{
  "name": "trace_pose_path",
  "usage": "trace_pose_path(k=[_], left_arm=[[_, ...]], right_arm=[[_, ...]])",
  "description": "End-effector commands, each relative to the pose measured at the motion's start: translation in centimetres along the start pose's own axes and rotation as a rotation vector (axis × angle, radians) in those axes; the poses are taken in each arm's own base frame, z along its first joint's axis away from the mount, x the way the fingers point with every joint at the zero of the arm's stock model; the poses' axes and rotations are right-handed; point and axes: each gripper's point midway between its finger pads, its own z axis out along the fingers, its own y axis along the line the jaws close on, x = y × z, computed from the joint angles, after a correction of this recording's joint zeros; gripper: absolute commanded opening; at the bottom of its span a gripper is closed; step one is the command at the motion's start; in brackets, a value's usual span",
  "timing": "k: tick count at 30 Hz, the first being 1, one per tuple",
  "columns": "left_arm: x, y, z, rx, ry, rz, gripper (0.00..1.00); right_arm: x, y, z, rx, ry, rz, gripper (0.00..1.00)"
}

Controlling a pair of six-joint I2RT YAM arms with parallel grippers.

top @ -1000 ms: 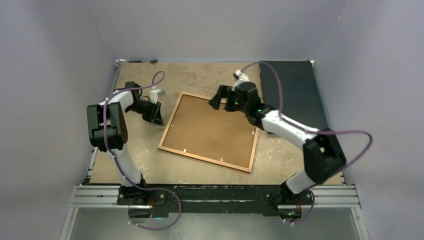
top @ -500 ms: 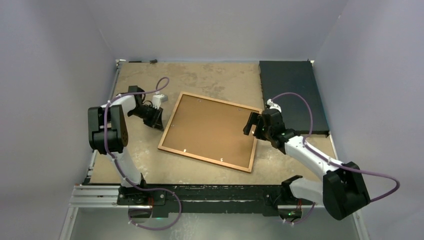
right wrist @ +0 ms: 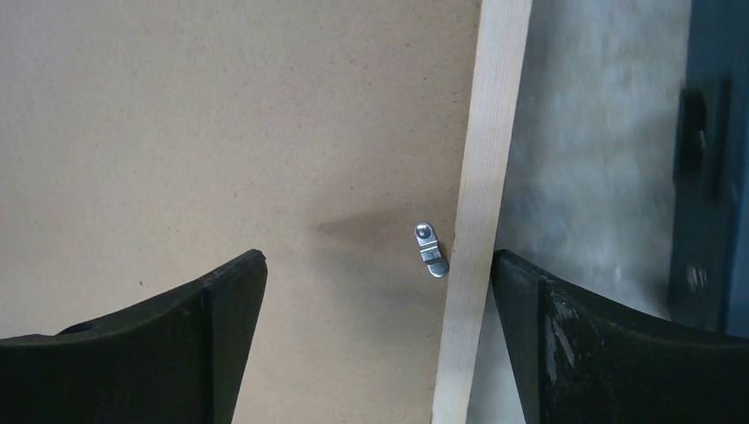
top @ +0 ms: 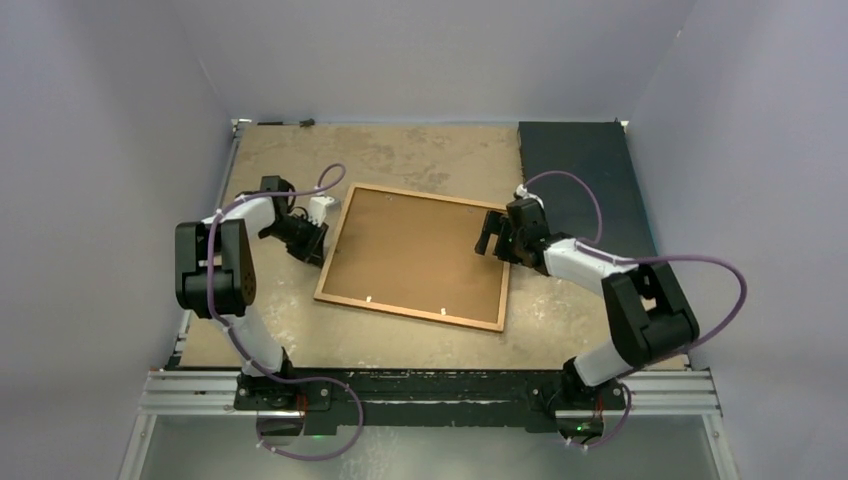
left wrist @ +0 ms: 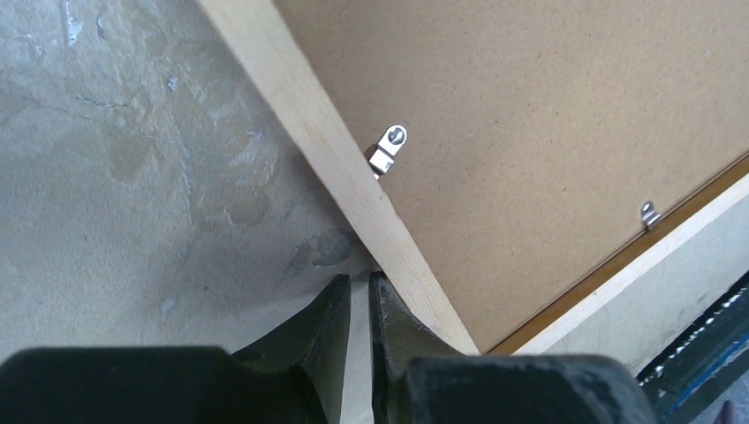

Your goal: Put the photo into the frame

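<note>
The frame (top: 413,255) lies back-up on the table, its brown board showing inside thin wooden edges, with small metal clips (left wrist: 389,147) (right wrist: 431,248). The photo is not in view. My left gripper (top: 318,245) is shut and empty, its tips (left wrist: 357,284) resting at the outer side of the frame's left edge (left wrist: 336,159). My right gripper (top: 492,238) is open and empty down at the frame's right edge (right wrist: 481,203), one finger over the board, the other over the table beyond the edge.
A dark black slab (top: 585,190) lies at the back right of the table, just right of the frame. The black rail (top: 430,385) with the arm bases runs along the near edge. Grey walls close in on the sides.
The right arm swung from the frame's far edge to its right edge and is down there, open. The left gripper moved in against the frame's left edge. The frame turned slightly.
</note>
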Motion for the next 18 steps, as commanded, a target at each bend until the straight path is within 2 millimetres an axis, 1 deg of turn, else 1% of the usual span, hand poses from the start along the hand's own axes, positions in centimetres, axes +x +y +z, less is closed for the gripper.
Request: trace_pose_path(k=[1, 4, 5, 7, 8, 10, 12, 13, 14, 15, 17, 18], left_arm=[[0.9, -0.8, 0.4, -0.015, 0.059, 0.075, 0.12], [1.6, -1.6, 0.8, -0.002, 0.105, 0.109, 0.12], [1.7, -2.4, 1.2, 0.013, 0.127, 0.138, 0.12], [2.2, -3.6, 1.6, 0.047, 0.169, 0.182, 0.12], [2.5, -4.3, 1.8, 0.072, 0.191, 0.212, 0.13], [3.1, -5.4, 2.1, 0.108, 0.233, 0.265, 0.13], [3.8, -6.5, 2.1, 0.154, 0.277, 0.324, 0.16], [4.1, -7.0, 2.1, 0.172, 0.297, 0.348, 0.17], [4.4, -7.3, 1.9, 0.188, 0.312, 0.369, 0.18], [4.7, -7.6, 1.7, 0.204, 0.326, 0.386, 0.2], [4.8, -8.0, 1.0, 0.231, 0.344, 0.416, 0.22], [4.5, -8.2, 0.3, 0.237, 0.346, 0.432, 0.23]], right_arm=[[-6.9, 6.2, 1.4, -0.165, -0.13, -0.043, 0.99], [-9.5, 8.8, 3.7, -0.201, -0.141, -0.059, 0.99], [-10.2, 9.4, 4.6, -0.207, -0.134, -0.064, 0.99], [-11.9, 11.4, 6.4, -0.24, -0.132, -0.079, 0.99], [-11.9, 11.7, 8.2, -0.239, -0.104, -0.082, 0.99], [-12.8, 13.4, 10.1, -0.269, -0.078, -0.099, 0.99], [-14.1, 14.8, 11.4, -0.275, -0.089, -0.122, 0.99], [-14.6, 15.2, 11.8, -0.273, -0.094, -0.123, 0.99], [-15.6, 15.9, 11.8, -0.28, -0.107, -0.124, 0.99], [-15.7, 16.0, 11.9, -0.277, -0.104, -0.124, 0.99], [-17.1, 16.3, 11.3, -0.27, -0.144, -0.117, 0.99], [-18.1, 16.2, 10.8, -0.249, -0.177, -0.118, 0.99]])
